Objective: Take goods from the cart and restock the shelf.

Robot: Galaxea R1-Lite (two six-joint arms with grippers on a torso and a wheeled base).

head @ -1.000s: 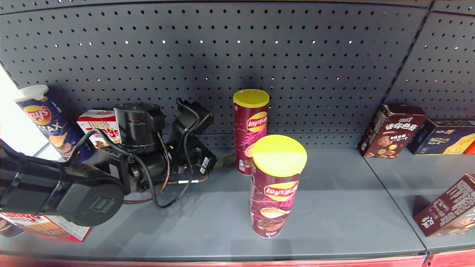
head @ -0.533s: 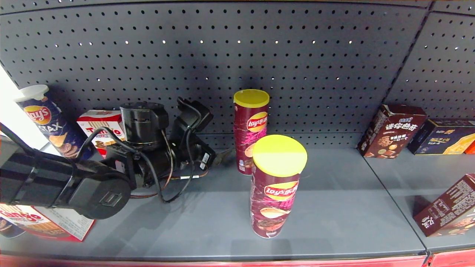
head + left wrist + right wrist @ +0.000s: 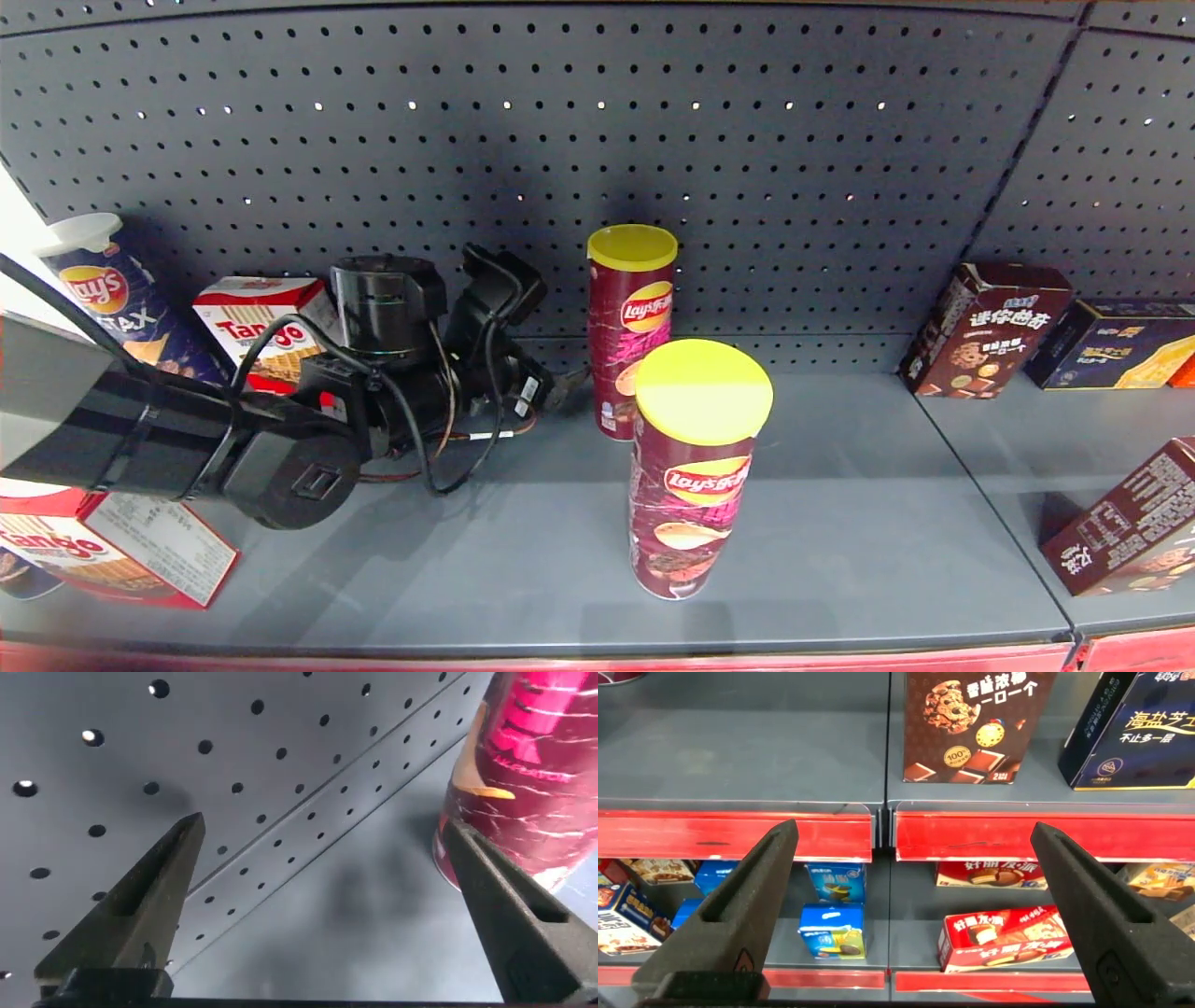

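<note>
- Left gripper (image 3: 320, 831): jaws spread wide with nothing between them. I see it low over the shelf (image 3: 840, 523), close to the pegboard (image 3: 747, 140), just left of the rear can.
- Rear chip can (image 3: 631, 327): maroon with a yellow lid, upright on the shelf against the pegboard. The left gripper is right beside its base (touching or not, I cannot tell).
- Front chip can (image 3: 695, 467): same kind, upright, nearer the shelf edge, just ahead and slightly right of the rear one.
- Right gripper (image 3: 915, 829): jaws released and empty, facing lower shelves with a red rail (image 3: 971, 835) and snack boxes.
- Blue chip can (image 3: 112, 299): far left, by the pegboard.
- Wafer box (image 3: 261, 327): behind the left arm, near the blue can.
- Second wafer box (image 3: 121, 551): lying at the front left corner.
- Brown cookie box (image 3: 985, 327): on the right at the back, well apart from the cans.
</note>
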